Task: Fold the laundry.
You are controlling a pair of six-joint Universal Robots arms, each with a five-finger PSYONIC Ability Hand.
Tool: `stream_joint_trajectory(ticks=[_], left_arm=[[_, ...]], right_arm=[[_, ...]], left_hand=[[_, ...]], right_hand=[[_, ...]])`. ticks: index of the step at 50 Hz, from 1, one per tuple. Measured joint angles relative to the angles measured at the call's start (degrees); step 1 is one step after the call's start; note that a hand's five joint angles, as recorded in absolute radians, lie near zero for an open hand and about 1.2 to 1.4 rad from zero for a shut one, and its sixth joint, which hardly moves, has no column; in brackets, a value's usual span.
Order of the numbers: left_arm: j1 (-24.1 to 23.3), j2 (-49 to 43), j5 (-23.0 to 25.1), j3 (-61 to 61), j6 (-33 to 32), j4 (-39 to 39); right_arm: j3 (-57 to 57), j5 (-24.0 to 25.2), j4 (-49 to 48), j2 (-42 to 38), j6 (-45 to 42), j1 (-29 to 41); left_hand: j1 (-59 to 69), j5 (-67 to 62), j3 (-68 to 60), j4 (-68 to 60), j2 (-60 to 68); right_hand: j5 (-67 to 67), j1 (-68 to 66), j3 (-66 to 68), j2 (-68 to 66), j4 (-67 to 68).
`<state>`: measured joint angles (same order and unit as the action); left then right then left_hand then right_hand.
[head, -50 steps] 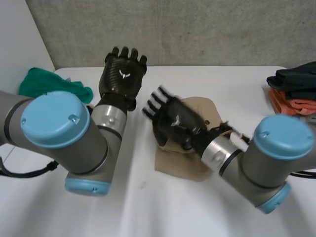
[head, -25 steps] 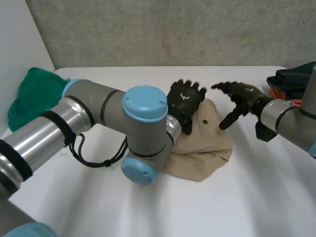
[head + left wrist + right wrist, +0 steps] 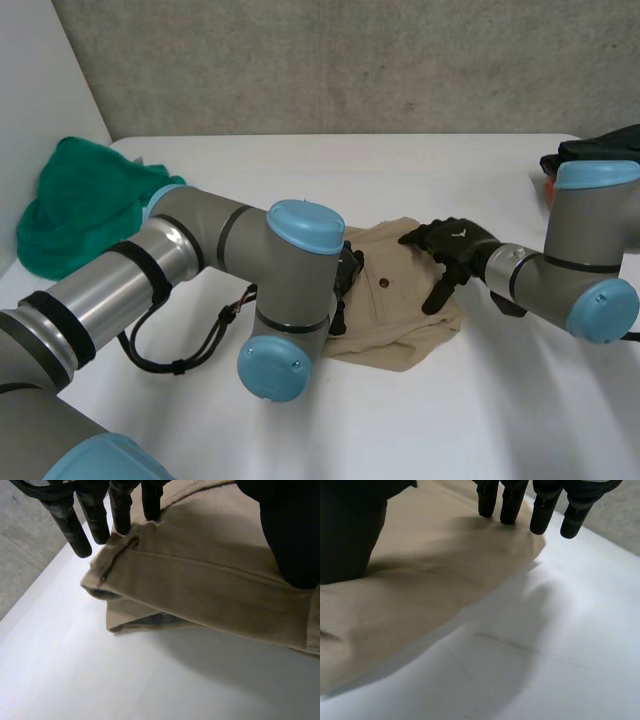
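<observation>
Left hand [image 3: 120,505] and right hand [image 3: 458,238] — fingers straight — press the beige garment [image 3: 400,300].

Bending the left arm [image 3: 190,250] sharply at the elbow and laying the left hand [image 3: 347,276] low, palm down, with fingers [image 3: 121,510] straight and thumb spread apart. Reaching the right arm [image 3: 590,232] inward, lowering the right hand [image 3: 455,243] opposite, fingers [image 3: 542,515] extended and relaxed.

I see the garment [image 3: 400,310] lying mid-surface [image 3: 450,420]. My left hand [image 3: 346,280] rests on its left edge and my right hand [image 3: 455,243] on its right side. A crumpled cloth [image 3: 80,205] lies far left of it, and a clothes stack [image 3: 605,143] far right.
</observation>
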<state>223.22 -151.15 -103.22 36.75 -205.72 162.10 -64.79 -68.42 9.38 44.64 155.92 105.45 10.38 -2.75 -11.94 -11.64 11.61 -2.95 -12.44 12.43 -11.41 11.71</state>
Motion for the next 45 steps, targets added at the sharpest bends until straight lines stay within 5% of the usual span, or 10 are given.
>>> stream_joint_trajectory(ticks=[14, 25, 33, 45], left_arm=[[1.86, 13.89, 5.27, 1.93, 3.01, 0.97], [7.64, 26.43, 22.35, 9.03, 16.91, 1.35], [11.72, 26.97, 31.13, 13.57, 23.28, 1.03], [11.86, 26.6, 31.16, 15.7, 23.68, 1.28]], right_arm=[[-9.09, -0.84, -5.24, 16.15, -1.02, -0.16], [-42.31, 5.09, -30.81, 31.99, -6.62, 0.05], [-53.88, 10.66, -39.48, 28.93, -13.53, 0.16], [-48.81, 9.2, -46.49, 17.76, -17.59, 0.65]], left_hand=[[-1.08, 0.02, 0.0, 0.0, -0.03], [-0.96, 0.02, 0.0, 0.0, -0.03], [-0.9, 0.02, 0.0, 0.0, -0.03], [-0.9, 0.02, 0.0, 0.0, -0.03]], right_hand=[[0.21, 0.0, 0.0, 0.0, 0.0], [0.22, 0.0, 0.0, 0.0, 0.0], [0.22, 0.0, 0.0, 0.0, 0.0], [-0.06, -0.35, 0.33, -0.44, 0.43]])
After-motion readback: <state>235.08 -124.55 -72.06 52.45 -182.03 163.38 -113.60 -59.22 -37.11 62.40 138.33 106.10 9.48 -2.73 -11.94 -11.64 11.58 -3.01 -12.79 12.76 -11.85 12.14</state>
